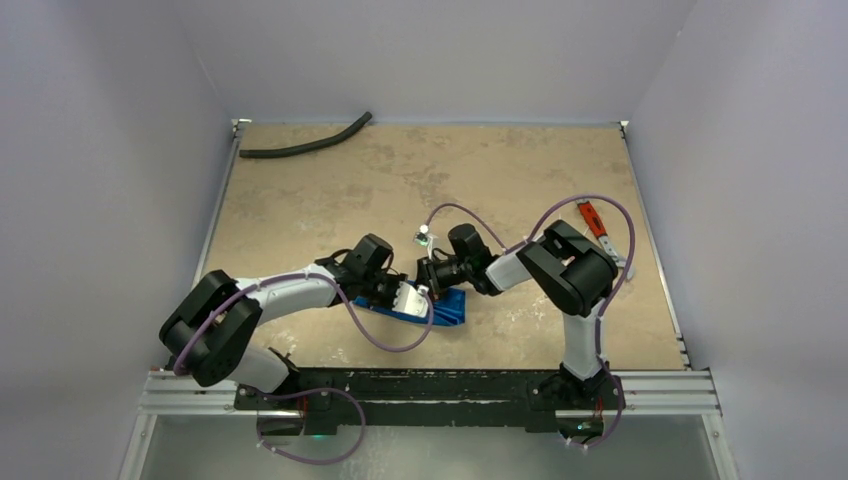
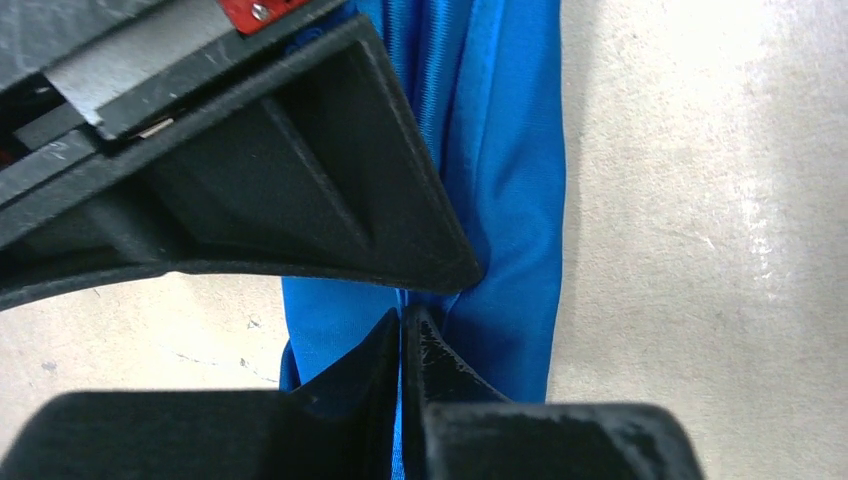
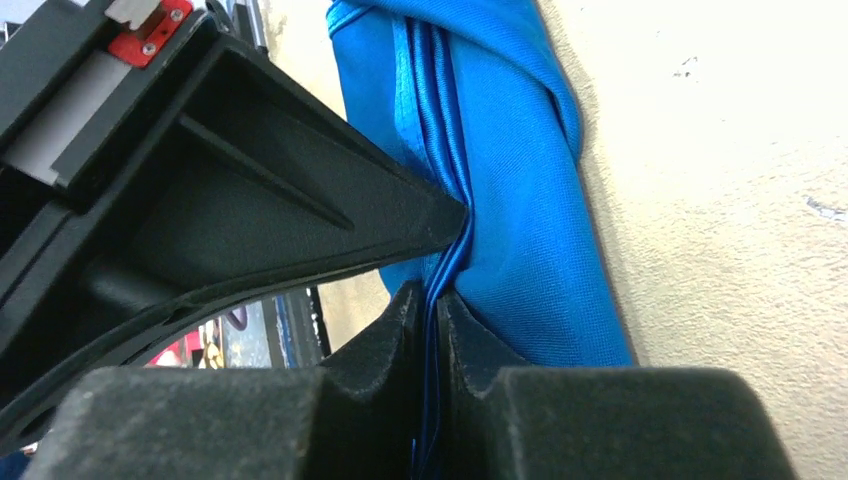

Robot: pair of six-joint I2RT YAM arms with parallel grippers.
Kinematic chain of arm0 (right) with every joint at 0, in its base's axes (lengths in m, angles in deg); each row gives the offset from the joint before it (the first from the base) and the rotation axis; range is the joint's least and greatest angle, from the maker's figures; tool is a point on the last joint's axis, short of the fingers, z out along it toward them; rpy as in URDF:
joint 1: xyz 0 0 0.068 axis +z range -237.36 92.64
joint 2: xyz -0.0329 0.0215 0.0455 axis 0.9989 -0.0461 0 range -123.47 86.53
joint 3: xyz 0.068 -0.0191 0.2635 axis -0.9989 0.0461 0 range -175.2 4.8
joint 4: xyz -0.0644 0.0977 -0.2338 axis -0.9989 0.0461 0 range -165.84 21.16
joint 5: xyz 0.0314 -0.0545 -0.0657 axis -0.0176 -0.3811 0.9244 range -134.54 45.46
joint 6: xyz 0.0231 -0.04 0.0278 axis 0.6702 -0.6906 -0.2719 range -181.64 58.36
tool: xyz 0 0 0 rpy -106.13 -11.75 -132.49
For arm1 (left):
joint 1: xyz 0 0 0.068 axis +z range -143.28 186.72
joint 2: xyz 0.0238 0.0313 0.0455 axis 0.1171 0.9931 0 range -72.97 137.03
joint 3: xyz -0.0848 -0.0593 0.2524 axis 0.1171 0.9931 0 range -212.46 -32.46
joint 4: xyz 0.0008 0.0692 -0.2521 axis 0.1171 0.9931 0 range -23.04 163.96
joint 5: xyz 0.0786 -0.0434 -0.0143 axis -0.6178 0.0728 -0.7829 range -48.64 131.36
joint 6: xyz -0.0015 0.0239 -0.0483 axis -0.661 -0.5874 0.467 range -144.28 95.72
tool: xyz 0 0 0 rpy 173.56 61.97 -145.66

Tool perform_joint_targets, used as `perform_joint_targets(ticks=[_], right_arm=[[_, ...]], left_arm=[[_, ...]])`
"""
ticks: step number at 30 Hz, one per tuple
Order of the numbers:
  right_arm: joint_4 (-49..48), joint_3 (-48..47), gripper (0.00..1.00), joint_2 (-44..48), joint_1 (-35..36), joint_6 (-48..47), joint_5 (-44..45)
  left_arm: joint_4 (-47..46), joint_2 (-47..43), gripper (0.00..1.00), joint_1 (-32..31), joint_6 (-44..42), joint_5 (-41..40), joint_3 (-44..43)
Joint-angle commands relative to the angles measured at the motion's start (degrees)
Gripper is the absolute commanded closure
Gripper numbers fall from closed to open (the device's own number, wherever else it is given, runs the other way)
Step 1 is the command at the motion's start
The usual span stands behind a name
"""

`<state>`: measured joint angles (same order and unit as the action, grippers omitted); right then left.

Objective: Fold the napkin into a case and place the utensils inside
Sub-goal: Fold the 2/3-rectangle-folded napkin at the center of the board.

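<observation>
The blue napkin (image 1: 447, 308) lies bunched into a narrow oblong bundle near the table's front middle, with both grippers meeting over its middle. My left gripper (image 2: 405, 318) is shut on a thin fold of the napkin (image 2: 510, 200), and cloth shows between its fingertips. My right gripper (image 3: 428, 295) is likewise shut on several layered edges of the napkin (image 3: 520, 200). Each wrist view shows the other gripper's black finger pressing in from the upper left. From above, the left gripper (image 1: 400, 295) and the right gripper (image 1: 432, 285) almost touch. The utensils are out of view.
A black curved hose (image 1: 305, 148) lies at the table's far left edge. A red-handled wrench (image 1: 594, 217) sits at the right, behind the right arm's elbow. Purple cables loop off both arms over the tabletop (image 1: 330, 200).
</observation>
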<state>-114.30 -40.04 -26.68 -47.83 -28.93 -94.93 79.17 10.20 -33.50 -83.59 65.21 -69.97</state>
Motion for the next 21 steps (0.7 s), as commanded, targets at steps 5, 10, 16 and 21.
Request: perform_joint_targets(ticks=[5, 10, 16, 21], right_arm=[[-1.25, 1.75, 0.52, 4.22, 0.20, 2.39, -1.32], [2.69, 1.19, 0.55, 7.81, -0.04, 2.09, -0.44], [14.58, 0.44, 0.53, 12.69, -3.52, -4.49, 4.26], [16.99, 1.79, 0.64, 15.30, -7.94, -5.73, 5.35]], left_arm=[[1.40, 0.72, 1.00, 0.03, -1.78, -1.53, 2.66], [1.43, 0.11, 1.00, 0.00, -1.63, -1.25, 3.59], [2.14, -1.02, 1.00, -0.02, -1.30, -0.92, 4.10], [2.01, -1.83, 1.00, 0.03, -0.80, -1.09, 4.71]])
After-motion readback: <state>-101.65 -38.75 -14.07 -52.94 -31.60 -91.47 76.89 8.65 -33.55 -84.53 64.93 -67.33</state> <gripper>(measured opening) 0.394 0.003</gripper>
